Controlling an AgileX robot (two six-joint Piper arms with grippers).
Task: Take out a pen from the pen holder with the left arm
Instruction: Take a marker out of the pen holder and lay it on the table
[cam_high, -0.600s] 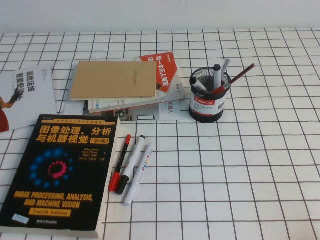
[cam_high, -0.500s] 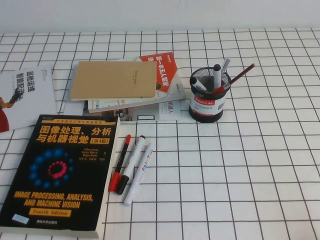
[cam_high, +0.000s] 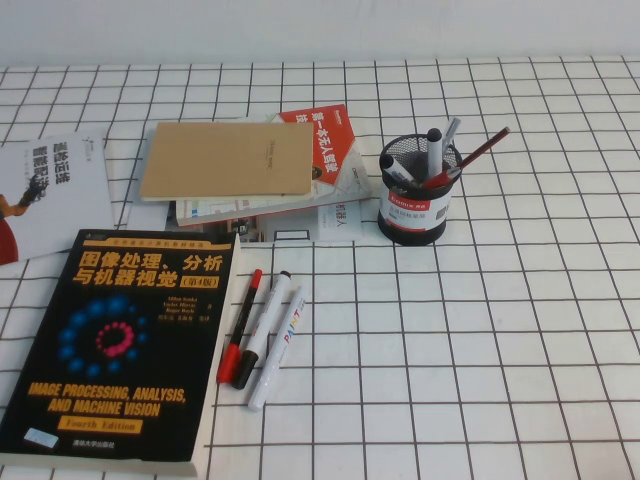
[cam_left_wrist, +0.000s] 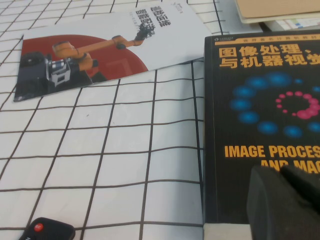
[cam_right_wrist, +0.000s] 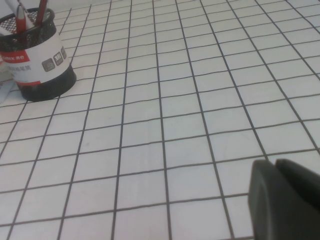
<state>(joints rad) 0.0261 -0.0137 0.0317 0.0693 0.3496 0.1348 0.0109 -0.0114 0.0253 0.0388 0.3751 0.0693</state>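
Note:
A black mesh pen holder (cam_high: 413, 206) with a white label stands right of the middle of the table; it also shows in the right wrist view (cam_right_wrist: 39, 67). Several pens stick out of it, among them a grey marker (cam_high: 433, 150) and a red pencil (cam_high: 472, 157). Neither arm appears in the high view. In the left wrist view my left gripper (cam_left_wrist: 280, 172) is shut and empty, hanging over the lower part of a black textbook (cam_left_wrist: 260, 115). My right gripper (cam_right_wrist: 275, 162) is shut and empty above the bare checked tablecloth, well away from the holder.
Three pens lie beside the black textbook (cam_high: 120, 340): red (cam_high: 240, 325), black (cam_high: 262, 328), white (cam_high: 277, 345). A stack of books with a brown cover (cam_high: 230, 160) sits left of the holder. A robot brochure (cam_high: 50, 190) lies far left. A small black device (cam_left_wrist: 47, 231) with a red button lies near the left gripper.

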